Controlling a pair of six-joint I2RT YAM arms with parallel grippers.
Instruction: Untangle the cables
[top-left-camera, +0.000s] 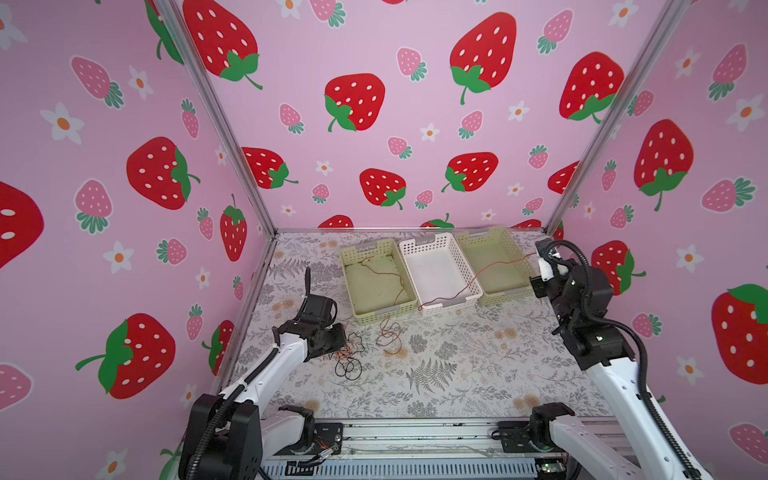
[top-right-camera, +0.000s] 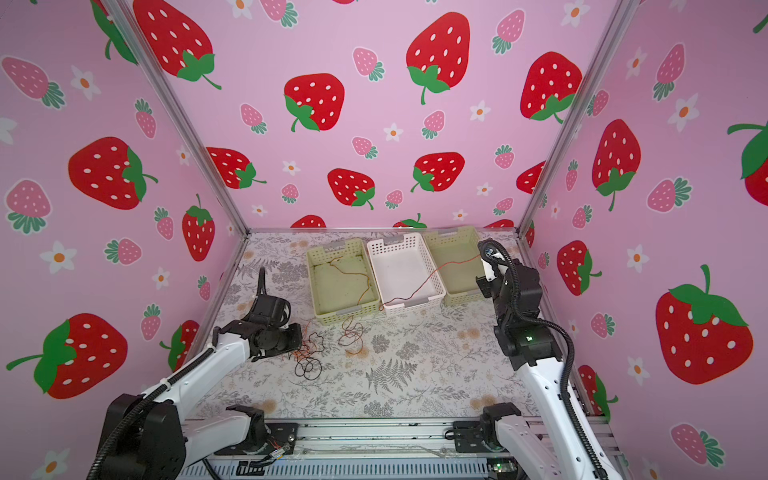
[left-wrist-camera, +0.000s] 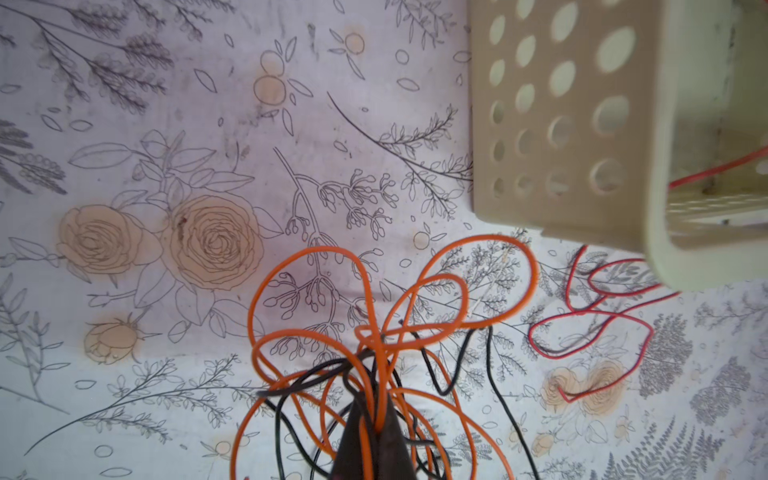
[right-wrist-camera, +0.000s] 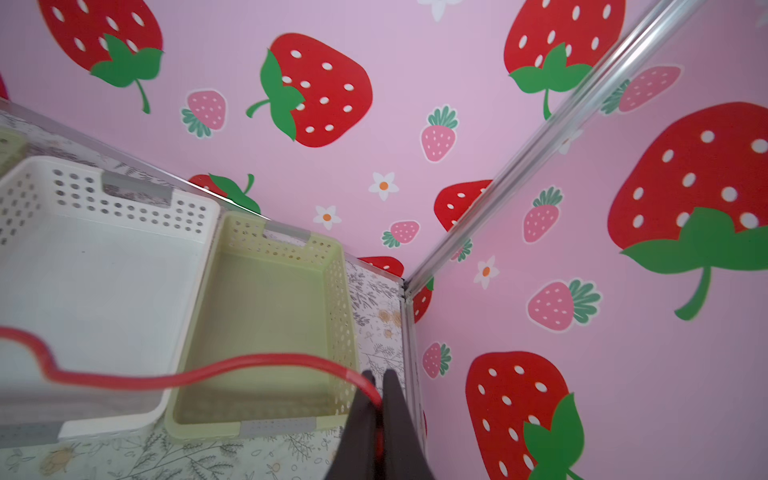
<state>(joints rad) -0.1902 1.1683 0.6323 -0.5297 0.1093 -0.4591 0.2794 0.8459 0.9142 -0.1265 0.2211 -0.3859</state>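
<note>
Cables (top-left-camera: 348, 358): I am clamping my left gripper (left-wrist-camera: 371, 374) on the orange-and-black knot (left-wrist-camera: 365, 332) lying on the table (top-left-camera: 457, 374), while my right gripper (right-wrist-camera: 379, 376) is pinching the red strand (right-wrist-camera: 266, 356), stretching leftward over the baskets (top-left-camera: 419, 243) toward it

dark fingertips (left-wrist-camera: 349, 457) of the left gripper (left-wrist-camera: 372, 419) are mostly cut off by the frame edge in its wrist view, thin orange wire loops (left-wrist-camera: 332, 249) too. thin red wire (right-wrist-camera: 291, 357) is clear to see in the right wrist view. wire tangle (top-left-camera: 348, 358) in both top views is too small to sort out.
</note>
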